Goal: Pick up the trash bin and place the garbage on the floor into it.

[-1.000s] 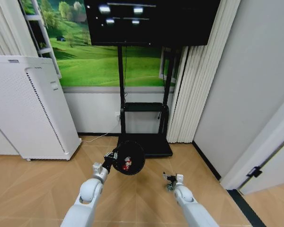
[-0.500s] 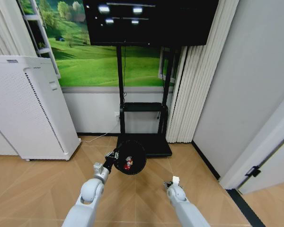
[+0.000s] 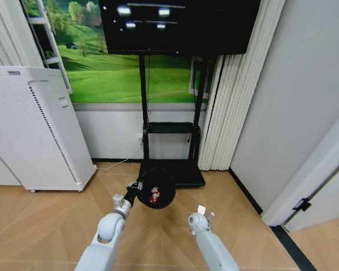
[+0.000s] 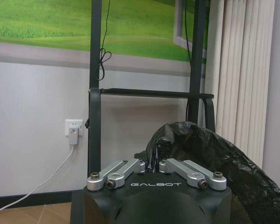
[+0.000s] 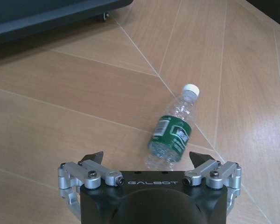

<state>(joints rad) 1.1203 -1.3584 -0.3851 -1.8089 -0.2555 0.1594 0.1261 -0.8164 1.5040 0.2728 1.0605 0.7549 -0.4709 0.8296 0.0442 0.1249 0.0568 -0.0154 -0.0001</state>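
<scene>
The left gripper is clamped on the rim of the trash bin, carrying it off the floor at about 11 o'clock from the robot's front; in the left wrist view its linkage arms are drawn in toward each other against the black liner, which fits a pinch on the rim, though the fingertips themselves are buried in the plastic. The bin is tipped with its mouth toward the head camera, probably so the opening stays reachable for drops, and a red-and-white scrap lies inside it. The right gripper hangs over the wooden floor with its jaws spread wide and nothing between them. Directly below it lies the bottle, clear with a green label and white cap, on its side with the cap pointing away toward 1 o'clock in the right wrist view; the open jaws straddle its lower end, which reads as lining up for a grasp across the body. From the head view the right arm covers the bottle entirely. How much litter the bin already holds cannot be made out beyond that one red patch
</scene>
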